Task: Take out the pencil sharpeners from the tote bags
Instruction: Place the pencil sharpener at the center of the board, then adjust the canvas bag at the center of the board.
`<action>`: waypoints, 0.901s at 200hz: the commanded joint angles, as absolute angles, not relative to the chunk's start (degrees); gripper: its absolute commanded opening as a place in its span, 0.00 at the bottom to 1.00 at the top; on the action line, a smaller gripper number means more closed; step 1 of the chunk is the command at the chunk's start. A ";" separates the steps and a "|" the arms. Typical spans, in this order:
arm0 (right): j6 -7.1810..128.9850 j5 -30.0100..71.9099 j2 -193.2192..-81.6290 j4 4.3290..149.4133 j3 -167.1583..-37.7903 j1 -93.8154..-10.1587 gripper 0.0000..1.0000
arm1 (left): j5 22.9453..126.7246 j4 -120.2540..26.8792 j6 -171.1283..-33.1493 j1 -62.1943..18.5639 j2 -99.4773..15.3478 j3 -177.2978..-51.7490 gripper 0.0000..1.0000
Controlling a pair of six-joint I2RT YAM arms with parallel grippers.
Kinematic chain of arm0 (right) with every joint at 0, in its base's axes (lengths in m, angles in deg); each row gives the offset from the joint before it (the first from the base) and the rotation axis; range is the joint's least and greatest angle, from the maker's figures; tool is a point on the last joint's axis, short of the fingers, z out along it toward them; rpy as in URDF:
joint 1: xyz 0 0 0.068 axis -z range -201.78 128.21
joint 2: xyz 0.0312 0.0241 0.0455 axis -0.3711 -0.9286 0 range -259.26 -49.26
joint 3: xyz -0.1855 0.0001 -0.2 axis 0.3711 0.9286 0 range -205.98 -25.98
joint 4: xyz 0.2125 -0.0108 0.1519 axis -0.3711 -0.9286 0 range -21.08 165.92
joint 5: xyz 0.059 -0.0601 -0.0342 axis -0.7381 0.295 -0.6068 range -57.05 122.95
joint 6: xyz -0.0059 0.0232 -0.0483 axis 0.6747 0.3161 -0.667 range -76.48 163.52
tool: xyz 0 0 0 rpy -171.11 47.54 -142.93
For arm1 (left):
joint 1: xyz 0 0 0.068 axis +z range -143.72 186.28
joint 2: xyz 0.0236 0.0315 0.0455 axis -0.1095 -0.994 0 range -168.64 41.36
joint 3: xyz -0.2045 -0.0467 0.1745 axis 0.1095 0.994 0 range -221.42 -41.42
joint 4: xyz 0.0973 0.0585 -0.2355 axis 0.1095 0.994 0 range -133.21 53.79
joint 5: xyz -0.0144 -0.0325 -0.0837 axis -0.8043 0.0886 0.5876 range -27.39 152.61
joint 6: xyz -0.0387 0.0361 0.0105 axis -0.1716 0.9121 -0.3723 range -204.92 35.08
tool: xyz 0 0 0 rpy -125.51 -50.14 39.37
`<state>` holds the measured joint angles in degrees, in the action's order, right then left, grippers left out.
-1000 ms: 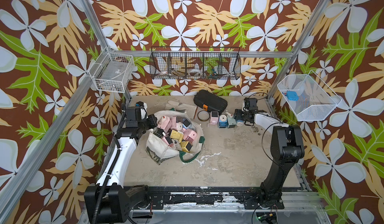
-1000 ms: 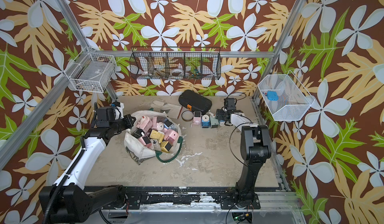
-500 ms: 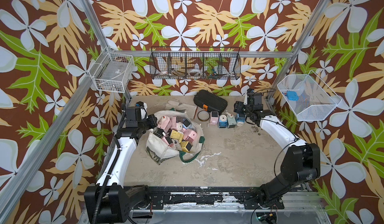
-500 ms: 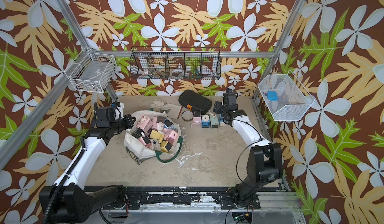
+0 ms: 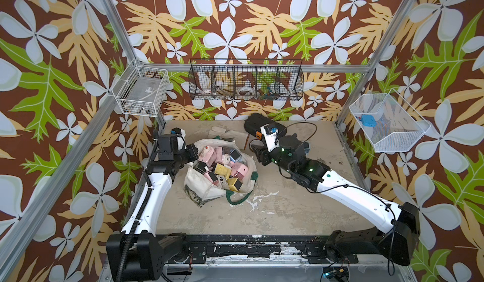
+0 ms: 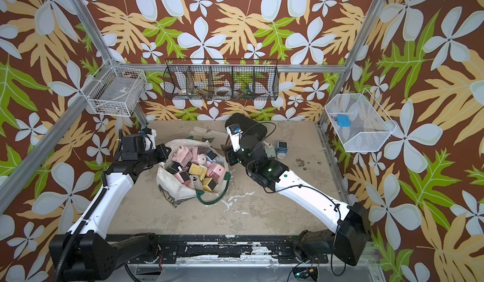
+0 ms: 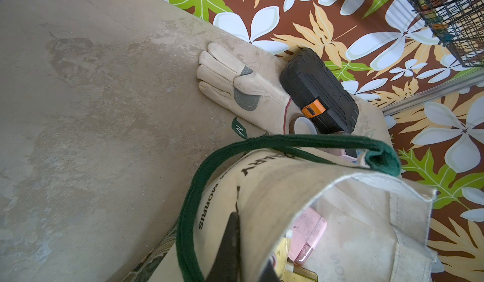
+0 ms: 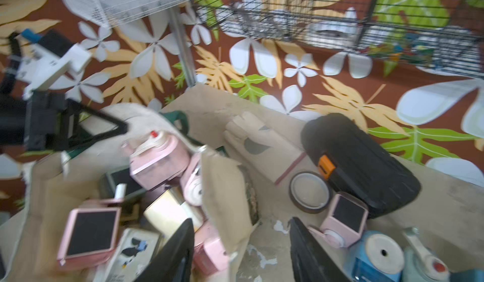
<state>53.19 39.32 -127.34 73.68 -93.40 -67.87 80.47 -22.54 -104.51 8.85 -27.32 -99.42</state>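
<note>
The cream tote bag (image 5: pixel 207 189) with green handles lies open at the table's middle-left. It is full of pink, yellow and white pencil sharpeners (image 5: pixel 222 170). My left gripper (image 5: pixel 194 153) is shut on the bag's left rim, and one dark finger (image 7: pixel 230 246) presses the canvas beside the "MORRIS" lettering. My right gripper (image 8: pixel 241 254) is open above the gap beside the bag's right rim, with the rim's cloth untouched. A pink sharpener (image 8: pixel 343 217), a blue one (image 8: pixel 374 257) and a mint one (image 6: pixel 268 151) stand on the table behind the right arm.
A pale work glove (image 5: pixel 227 134), a black hard case (image 8: pixel 361 162) and a brown tape roll (image 8: pixel 310 191) lie behind the bag. Wire baskets hang on the walls: white at the left (image 5: pixel 141 94), black at the back (image 5: pixel 246 83), white at the right (image 5: pixel 387 123).
My right arm has swung left from the sharpeners on the table to hover above the gap beside the bag's right rim. The left arm and the bag have not moved.
</note>
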 commanded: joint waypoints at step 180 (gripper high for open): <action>45.71 29.47 -154.05 81.59 -93.32 -91.14 0.44 | 81.29 -27.26 -105.20 5.06 -30.31 -107.15 0.00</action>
<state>45.39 33.77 -152.04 80.56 -91.54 -90.89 79.38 -21.01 -104.12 5.94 -29.11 -103.98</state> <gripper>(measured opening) 0.443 0.085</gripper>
